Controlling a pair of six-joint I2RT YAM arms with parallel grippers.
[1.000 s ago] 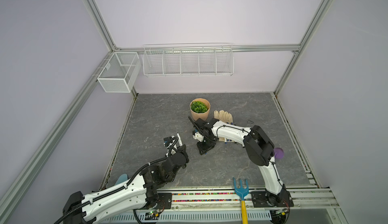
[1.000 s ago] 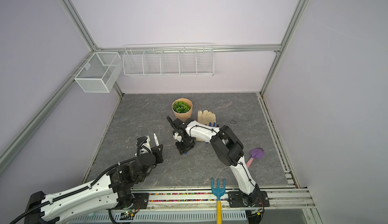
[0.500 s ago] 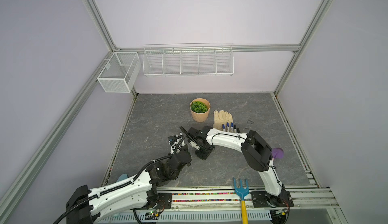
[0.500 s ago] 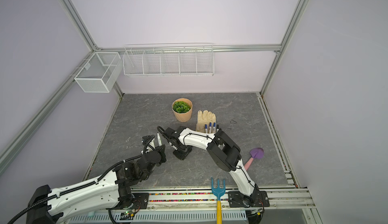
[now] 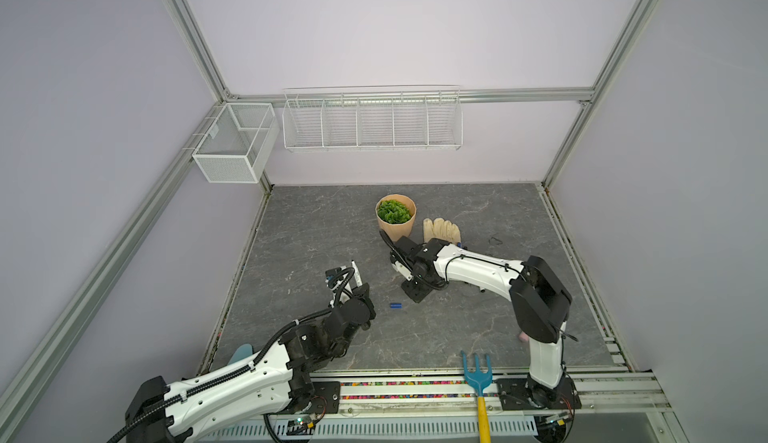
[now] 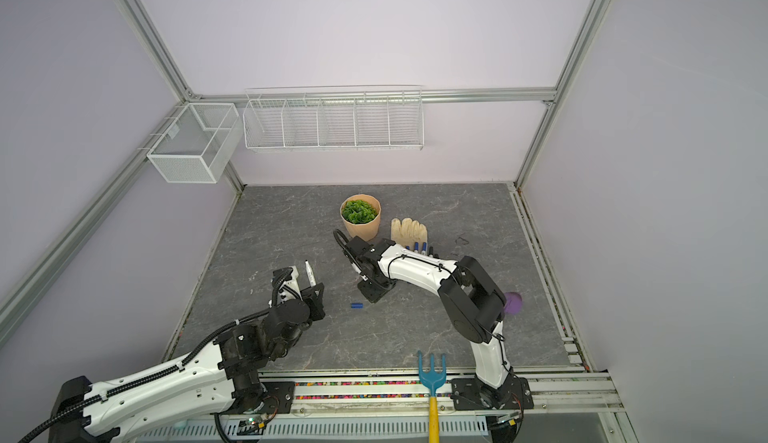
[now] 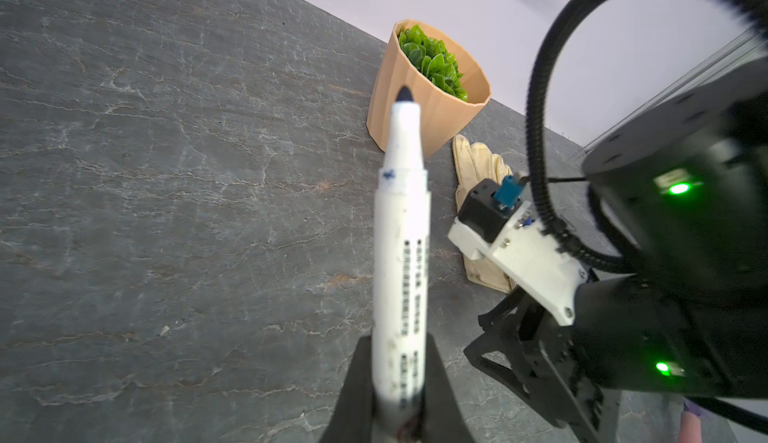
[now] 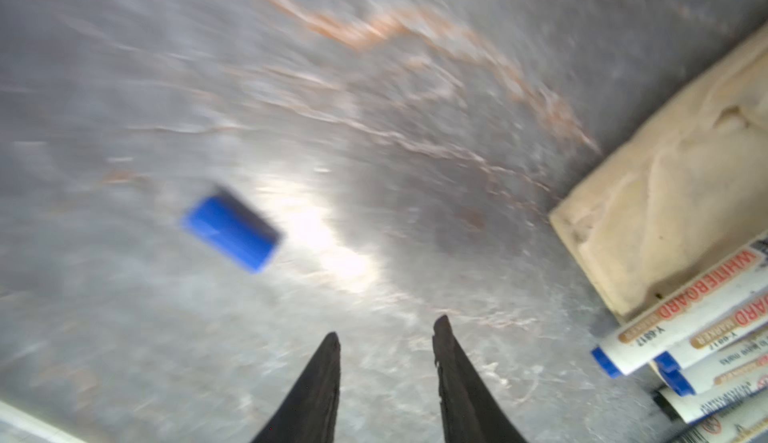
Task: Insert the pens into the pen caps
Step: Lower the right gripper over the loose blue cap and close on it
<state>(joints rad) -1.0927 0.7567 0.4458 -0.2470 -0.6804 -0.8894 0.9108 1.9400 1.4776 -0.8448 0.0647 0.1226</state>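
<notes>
Left wrist view, item one: pen (image 7: 401, 254), white barrel with dark print, uncapped, dark nib exposed. It is clamped near its rear end in the left gripper (image 7: 397, 339), whose jaws are closed tight on the barrel. In both top views this pen (image 5: 355, 272) stands tilted above the table (image 5: 316, 229), nib towards the back wall.

Item two: cap (image 8: 232, 233), blue, short, lying on its side on the table. In both top views it (image 5: 395, 306) sits between the two grippers, just beside the right one and touching neither.

Item three: right gripper (image 8: 386, 328), jaws partly apart, nothing between them, low over the table. The cap lies ahead of the jaws and off to one side. The right wrist view is blurred.

Item four: pens (image 8: 681, 333), at least four, side by side, against the edge of the glove (image 8: 673, 196). Three show blue end plugs and one a black. In a top view they (image 6: 417, 247) are partly hidden under the right arm.

Item five: pot (image 5: 395, 218), tan, holding a green plant, just beside the glove.

Item six: fork (image 5: 477, 372), blue head, yellow handle, at the table's front edge.
</notes>
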